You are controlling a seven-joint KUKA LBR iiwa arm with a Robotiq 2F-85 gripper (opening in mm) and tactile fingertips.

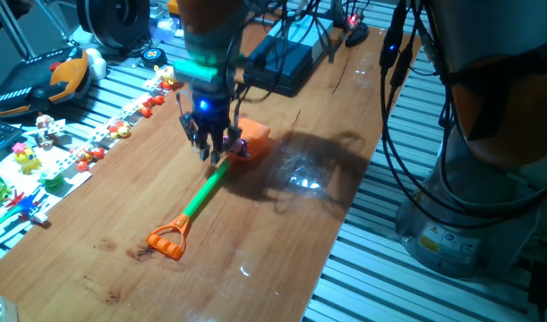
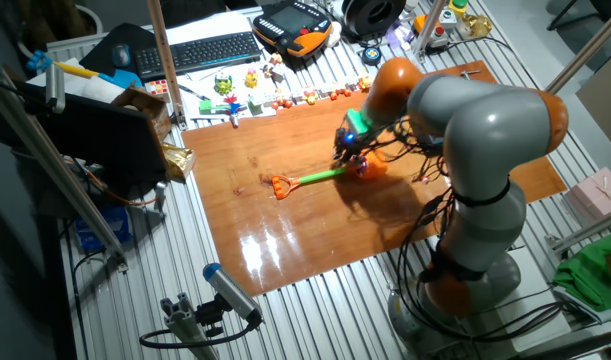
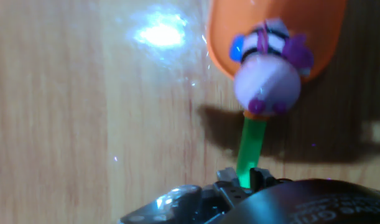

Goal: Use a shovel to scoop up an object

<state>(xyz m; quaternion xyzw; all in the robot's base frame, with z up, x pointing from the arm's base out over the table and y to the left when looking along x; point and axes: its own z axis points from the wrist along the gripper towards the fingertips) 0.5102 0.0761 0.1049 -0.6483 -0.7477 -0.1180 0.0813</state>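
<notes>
The shovel lies on the wooden table (image 1: 282, 233), with its orange loop end (image 1: 168, 238) on the wood and its green shaft (image 1: 204, 194) running up to the orange blade (image 1: 253, 136). My gripper (image 1: 215, 148) is closing above the shaft just behind the blade. In the hand view the tiny pink-purple figurine (image 3: 268, 74) sits at the neck of the blade (image 3: 277, 25), where the shaft (image 3: 252, 146) begins. A dark shadow lies under the blade. In the other fixed view the gripper (image 2: 347, 150) stands over the shovel (image 2: 320, 177).
Rows of small red-and-yellow toys (image 1: 121, 125) line the table's left edge. A black box with cables (image 1: 282, 58) stands at the far end. A teach pendant (image 1: 40, 80) and a keyboard (image 2: 210, 50) lie beyond the table. The arm's base (image 1: 488, 134) is at the right.
</notes>
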